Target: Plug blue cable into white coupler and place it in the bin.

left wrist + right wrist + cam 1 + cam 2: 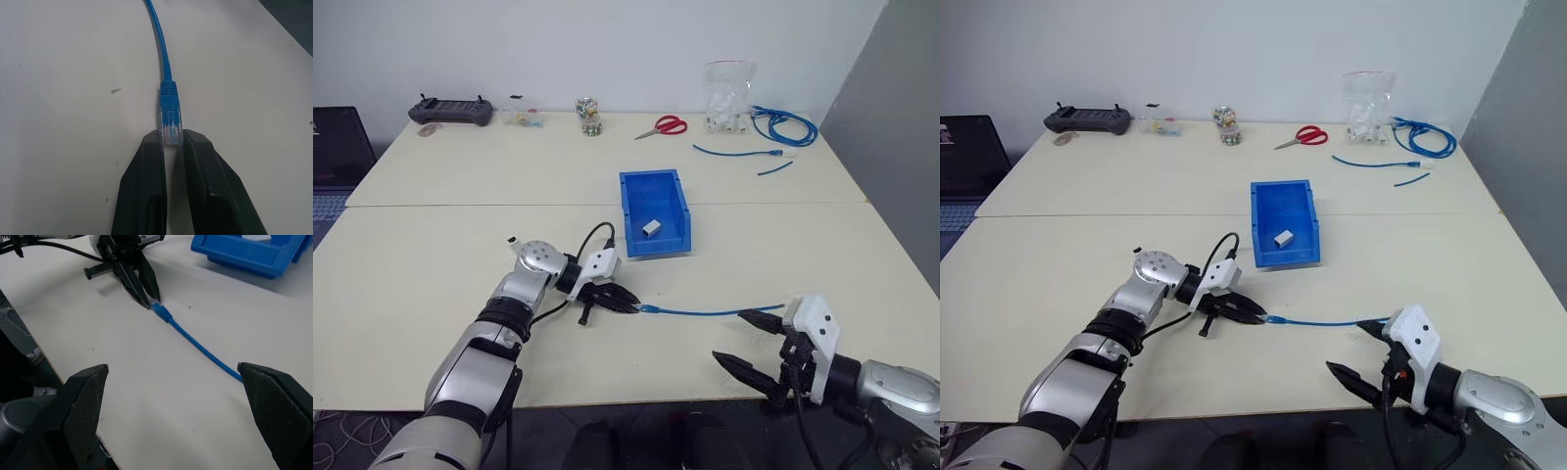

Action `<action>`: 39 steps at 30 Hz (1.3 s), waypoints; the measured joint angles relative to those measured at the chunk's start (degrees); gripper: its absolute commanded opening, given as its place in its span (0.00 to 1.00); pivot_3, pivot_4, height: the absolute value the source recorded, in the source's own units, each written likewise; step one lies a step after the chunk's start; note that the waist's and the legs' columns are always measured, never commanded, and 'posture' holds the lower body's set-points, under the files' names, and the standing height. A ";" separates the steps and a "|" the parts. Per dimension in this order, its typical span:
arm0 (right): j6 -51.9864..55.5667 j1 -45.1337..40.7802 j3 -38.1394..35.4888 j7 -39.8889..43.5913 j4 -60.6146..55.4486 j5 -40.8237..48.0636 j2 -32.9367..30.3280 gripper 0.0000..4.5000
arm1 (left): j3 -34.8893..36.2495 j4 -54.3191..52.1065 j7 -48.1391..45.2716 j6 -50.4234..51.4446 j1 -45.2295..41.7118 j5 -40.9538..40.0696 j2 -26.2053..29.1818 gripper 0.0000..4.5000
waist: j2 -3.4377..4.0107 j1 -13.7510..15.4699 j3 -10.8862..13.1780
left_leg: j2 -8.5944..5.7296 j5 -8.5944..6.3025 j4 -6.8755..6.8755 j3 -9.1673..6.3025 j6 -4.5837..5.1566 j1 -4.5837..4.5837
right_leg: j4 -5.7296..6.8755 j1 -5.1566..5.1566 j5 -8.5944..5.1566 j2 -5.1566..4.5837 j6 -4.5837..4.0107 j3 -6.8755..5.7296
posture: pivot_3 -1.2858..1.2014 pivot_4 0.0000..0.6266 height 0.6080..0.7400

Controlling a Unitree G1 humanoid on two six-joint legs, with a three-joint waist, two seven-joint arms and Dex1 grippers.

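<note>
So we're on the cream table (pixel 431 294), and the only thing in the blue bin (pixel 656 184) at its middle is a white coupler (pixel 652 227), sitting loose on the bin floor. Looks to me like this is the pick-up step for the cable, nothing mated yet.

The blue cable (pixel 710 312) lies flat across the near part of the table, running between the two arms. The left gripper (pixel 625 303) has its two black fingers clamped on the clear plug (pixel 170 126) at the cable's end; from the left wrist view only the tip of the plug sits between the pads, so the grip is pretty shallow. The right gripper (pixel 751 343) hangs by the cable's other end with fingers spread wide, holding nothing.

My guess at the next move: the right one needs to close on the cable's other end, then bring it toward the plug. With such a shallow pinch, the plug could twist during the push.
</note>
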 measured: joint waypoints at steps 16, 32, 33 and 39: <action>9.28 -7.58 -2.41 -20.39 7.29 42.01 6.88 1.00 | 18.46 -44.04 16.11 91.30 4.61 -33.94 2.07 0.05 | 0.04 -1.00 0.03 | 0.05 0.01 0.85 -0.49 -0.03 -0.42 | 0.62 -0.17 -0.14 -0.30 0.23 -0.35 | 0.52 0.24 1.00; 4.87 -23.08 7.59 -32.75 16.32 68.47 1.88 1.00 | 25.22 -52.59 31.03 103.11 9.04 -53.42 1.43 0.05 | 0.04 -1.27 0.03 | -0.01 0.03 0.87 -0.50 -0.06 -0.40 | 0.74 -0.20 -0.16 -0.33 0.20 -0.31 | 0.52 0.24 1.00; 4.79 -23.53 7.90 -32.89 16.44 68.70 1.88 1.00 | 25.22 -52.82 31.27 103.11 9.33 -53.75 1.69 0.05 | 0.04 -1.25 0.03 | -0.01 0.03 0.87 -0.50 -0.06 -0.40 | 0.73 -0.20 -0.16 -0.34 0.20 -0.31 | 0.52 0.24 1.00; 4.23 -25.40 8.86 -33.15 17.85 69.30 1.69 0.84 | 24.92 -54.14 31.90 102.61 10.68 -55.27 2.89 0.05 | 0.05 -1.23 0.03 | 0.00 0.03 0.87 -0.50 -0.06 -0.40 | 0.73 -0.21 -0.16 -0.34 0.20 -0.32 | 0.52 0.24 1.00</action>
